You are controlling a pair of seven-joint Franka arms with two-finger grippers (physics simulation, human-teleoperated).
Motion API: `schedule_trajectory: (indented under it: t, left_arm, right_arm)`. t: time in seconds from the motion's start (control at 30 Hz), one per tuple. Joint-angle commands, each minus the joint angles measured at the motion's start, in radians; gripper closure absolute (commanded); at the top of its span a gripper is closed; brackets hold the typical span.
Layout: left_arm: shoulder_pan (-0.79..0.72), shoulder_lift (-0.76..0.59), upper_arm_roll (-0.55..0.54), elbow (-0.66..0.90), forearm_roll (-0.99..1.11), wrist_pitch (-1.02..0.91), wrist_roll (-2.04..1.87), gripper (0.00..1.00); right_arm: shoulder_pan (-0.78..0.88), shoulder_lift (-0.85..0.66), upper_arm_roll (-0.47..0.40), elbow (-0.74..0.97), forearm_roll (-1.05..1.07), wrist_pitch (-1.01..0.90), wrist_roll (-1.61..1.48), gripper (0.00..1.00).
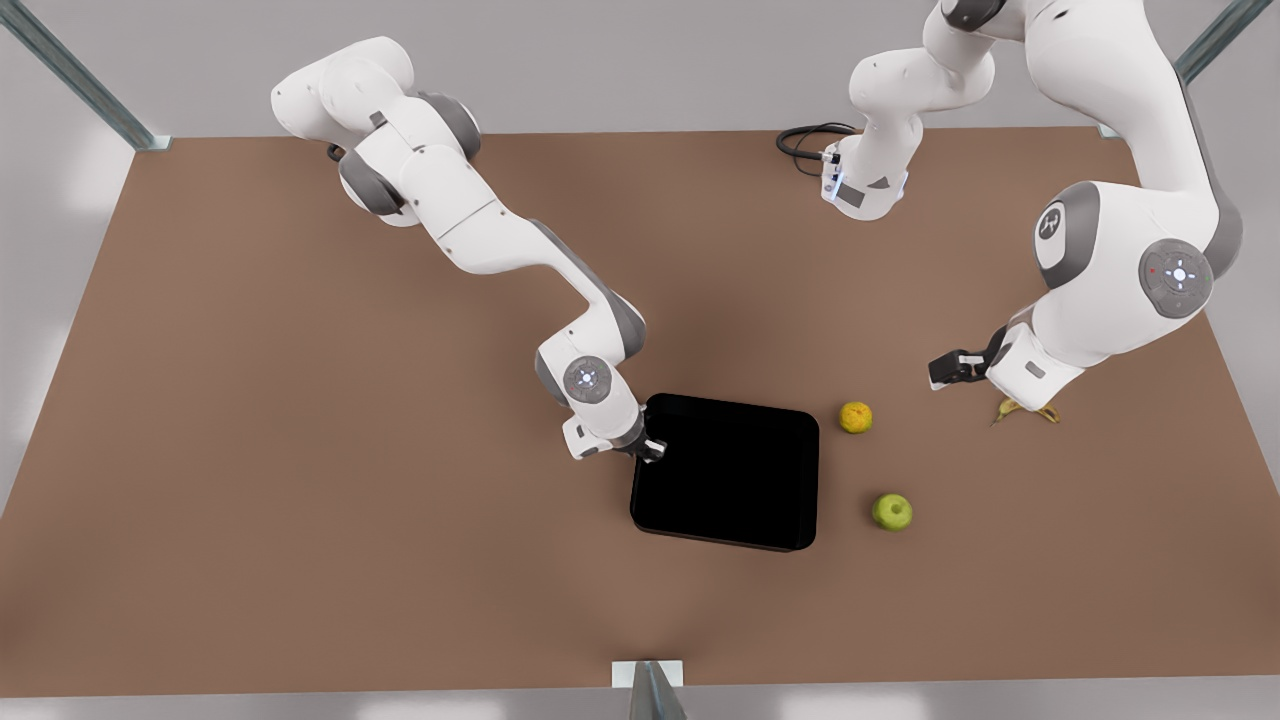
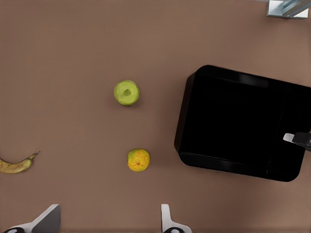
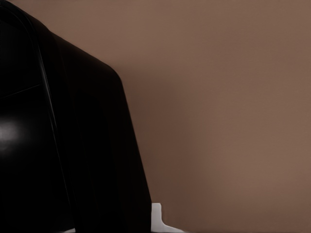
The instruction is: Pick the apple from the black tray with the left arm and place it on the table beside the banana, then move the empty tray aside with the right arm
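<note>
Emptied, the black tray (image 1: 727,472) has the right gripper (image 1: 650,449) at its rim, grip unclear; the apple (image 1: 892,511) sits on the table (image 1: 300,450). Left gripper (image 1: 950,368) hovers spread. Next: drag the tray aside.

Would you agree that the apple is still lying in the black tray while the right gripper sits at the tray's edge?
Not quite: the apple is out of the black tray, lying on the table near the orange fruit, as the front view shows. The tray is empty. The rest holds: the right gripper is at the tray's edge, on the front view's left.
</note>
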Motion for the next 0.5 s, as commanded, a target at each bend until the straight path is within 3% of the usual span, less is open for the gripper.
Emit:
schedule_trajectory:
  t: [0.0,0.07,0.13,0.37,0.47]
  left_arm:
    - [0.000,-0.001,-0.001,0.000,0.000,0.000,0.014,0.00]
    - [0.000,-0.001,0.001,0.000,-0.002,0.000,0.014,0.00]
    - [0.000,-0.001,0.001,0.000,-0.002,0.000,0.014,0.00]
    - [0.000,0.001,-0.001,0.000,-0.002,0.000,0.014,0.00]
    - [0.000,0.001,-0.001,0.000,-0.002,0.000,0.014,0.00]
  right_arm:
    - [-0.001,-0.001,0.000,0.001,0.002,0.007,-0.100,0.60]
    - [-0.001,-0.003,0.002,0.001,0.004,0.005,-0.115,0.70]
    - [-0.001,-0.003,0.005,-0.001,0.004,0.005,-0.132,0.74]
    - [-0.007,-0.078,0.003,-0.006,-0.002,-0.010,-0.170,0.78]
    - [-0.029,-0.139,-0.001,-0.007,-0.004,-0.113,-0.261,0.79]
